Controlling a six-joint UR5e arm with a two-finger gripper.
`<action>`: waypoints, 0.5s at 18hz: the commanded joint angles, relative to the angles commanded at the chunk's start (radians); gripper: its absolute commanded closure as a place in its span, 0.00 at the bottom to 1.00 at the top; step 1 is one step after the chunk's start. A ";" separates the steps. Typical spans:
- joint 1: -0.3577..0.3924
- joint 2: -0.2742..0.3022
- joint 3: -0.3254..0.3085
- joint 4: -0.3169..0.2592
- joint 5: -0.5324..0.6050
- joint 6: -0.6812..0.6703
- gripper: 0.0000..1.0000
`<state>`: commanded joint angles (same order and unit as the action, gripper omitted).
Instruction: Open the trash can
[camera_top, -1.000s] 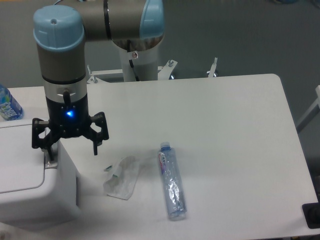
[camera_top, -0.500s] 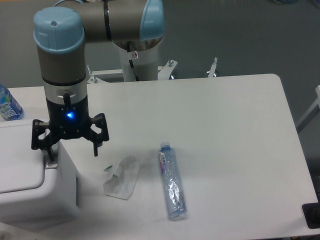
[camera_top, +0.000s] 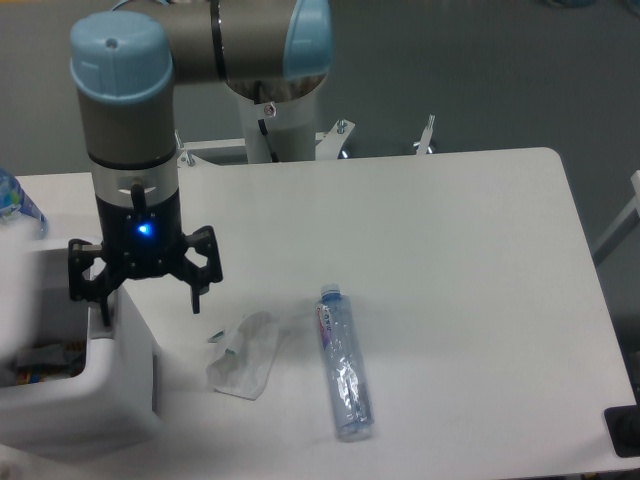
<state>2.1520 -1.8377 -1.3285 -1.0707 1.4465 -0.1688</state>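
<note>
Your gripper (camera_top: 143, 291) hung with fingers spread over the trash can's (camera_top: 95, 395) rim tab; the lid looked sprung, so you needed only lift clear.

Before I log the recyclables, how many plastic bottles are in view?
2. One bottle lies on the table right of the crumpled wrapper; another shows partly at the left edge. Others may be hidden in the bin.
</note>
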 joint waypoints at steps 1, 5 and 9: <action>0.017 0.003 0.009 0.000 0.000 0.000 0.00; 0.087 0.031 0.012 0.044 0.003 0.000 0.00; 0.134 0.035 -0.004 0.094 0.067 0.002 0.00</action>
<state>2.2856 -1.8024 -1.3330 -0.9771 1.5137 -0.1672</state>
